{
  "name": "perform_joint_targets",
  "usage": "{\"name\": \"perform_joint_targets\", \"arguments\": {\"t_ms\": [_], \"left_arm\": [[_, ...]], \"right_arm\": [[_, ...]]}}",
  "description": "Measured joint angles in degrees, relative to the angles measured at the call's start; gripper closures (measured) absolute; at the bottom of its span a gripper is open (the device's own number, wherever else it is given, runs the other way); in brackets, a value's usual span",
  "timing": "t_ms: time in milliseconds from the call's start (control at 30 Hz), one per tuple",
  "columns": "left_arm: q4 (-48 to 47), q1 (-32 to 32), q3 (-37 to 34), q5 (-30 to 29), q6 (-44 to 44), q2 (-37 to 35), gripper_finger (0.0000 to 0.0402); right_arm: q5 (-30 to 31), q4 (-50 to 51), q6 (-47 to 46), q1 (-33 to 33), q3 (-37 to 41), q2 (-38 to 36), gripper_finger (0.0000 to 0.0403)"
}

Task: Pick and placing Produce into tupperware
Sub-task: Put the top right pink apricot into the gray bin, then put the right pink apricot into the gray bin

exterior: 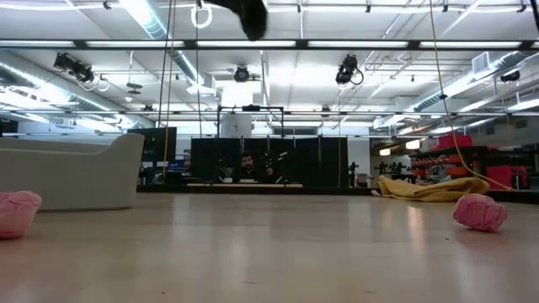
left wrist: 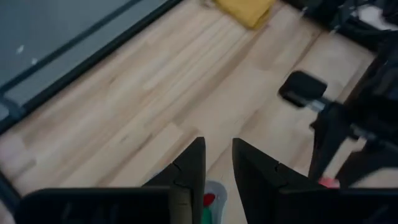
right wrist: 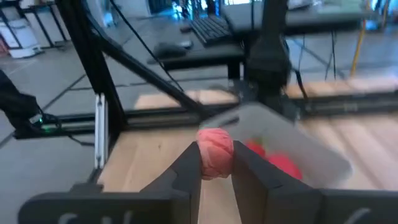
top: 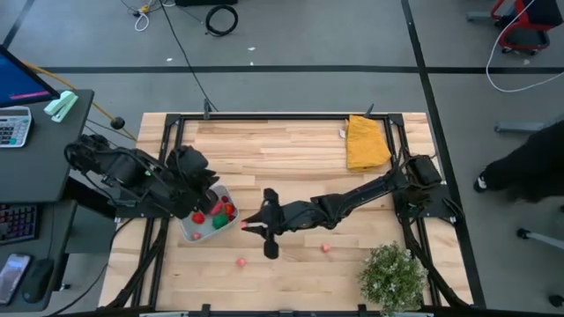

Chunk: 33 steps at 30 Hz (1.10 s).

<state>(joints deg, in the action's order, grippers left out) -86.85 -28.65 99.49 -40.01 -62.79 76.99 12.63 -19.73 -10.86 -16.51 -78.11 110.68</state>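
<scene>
The tupperware (top: 210,217) sits left of the table's centre with red pieces (top: 227,210) and a green piece (top: 218,223) inside. My right gripper (top: 249,226) reaches in from the right and is shut on a pink produce piece (right wrist: 215,148) just beside the tupperware (right wrist: 292,144). My left gripper (left wrist: 217,163) hovers over the container's far left side, its fingers a narrow gap apart and holding nothing. Two more pink pieces (top: 240,261) (top: 325,249) lie on the wood near the front edge; the low view also shows these pink pieces (exterior: 17,212) (exterior: 480,212). My right gripper pinches the pink piece at its lower half (right wrist: 216,163) between the two fingers, which come nearly level from the table's right side. The piece's rounded top stands above the fingertips (right wrist: 191,158). It is lifted clear of the table.
A folded yellow cloth (top: 366,141) lies at the far right of the table. A bushy green plant (top: 392,277) stands at the near right corner. Black frame rails (top: 167,150) border the wood. A desk with a calculator (top: 13,125) stands off the left side.
</scene>
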Motion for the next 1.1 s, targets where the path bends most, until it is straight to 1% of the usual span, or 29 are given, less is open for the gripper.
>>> {"name": "perform_joint_targets", "arguments": {"t_ms": [133,300,367,400,500,600,700,800,933,1100], "left_arm": [[1.13,0.86,1.45,-1.04,2.06,0.02,0.0316],[0.96,1.88,1.76,-1.2,2.58,0.02,0.0323],[0.77,1.87,1.76,-1.2,3.18,0.04,0.0322],[0.78,1.87,1.76,-1.19,3.77,0.04,0.0321],[0.68,1.87,1.76,-1.16,4.99,0.09,0.0317],[0.13,1.8,1.76,-1.16,5.02,0.09,0.0315],[-0.73,1.74,1.76,-1.13,5.03,0.09,0.0318],[-1.51,1.76,1.76,-1.11,5.05,0.09,0.0323],[-1.53,1.76,1.76,-1.11,5.01,0.09,0.0322],[-1.52,1.76,1.76,-1.11,4.97,0.09,0.0316]], "right_arm": [[-1.87,2.76,3.24,1.01,-9.28,6.39,0.0325],[-2.71,14.79,3.44,3.41,-25.01,18.17,0.0325],[-2.72,18.0,3.43,4.79,-30.78,22.59,0.0325],[-2.38,20.23,3.44,5.5,-33.07,24.42,0.0325],[-2.27,21.7,3.81,7.26,-38.55,28.61,0.0324],[-2.62,22.91,6.21,8.52,-41.09,30.52,0.0316],[-3.1,25.65,6.63,9.35,-41.37,30.61,0.0298],[-3.23,29.9,6.5,9.86,-41.42,29.88,0.0273],[-3.2,33.2,8.55,10.06,-41.44,29.32,0.0242],[-3.27,36.88,7.98,9.32,-41.42,28.23,0.0226]]}}
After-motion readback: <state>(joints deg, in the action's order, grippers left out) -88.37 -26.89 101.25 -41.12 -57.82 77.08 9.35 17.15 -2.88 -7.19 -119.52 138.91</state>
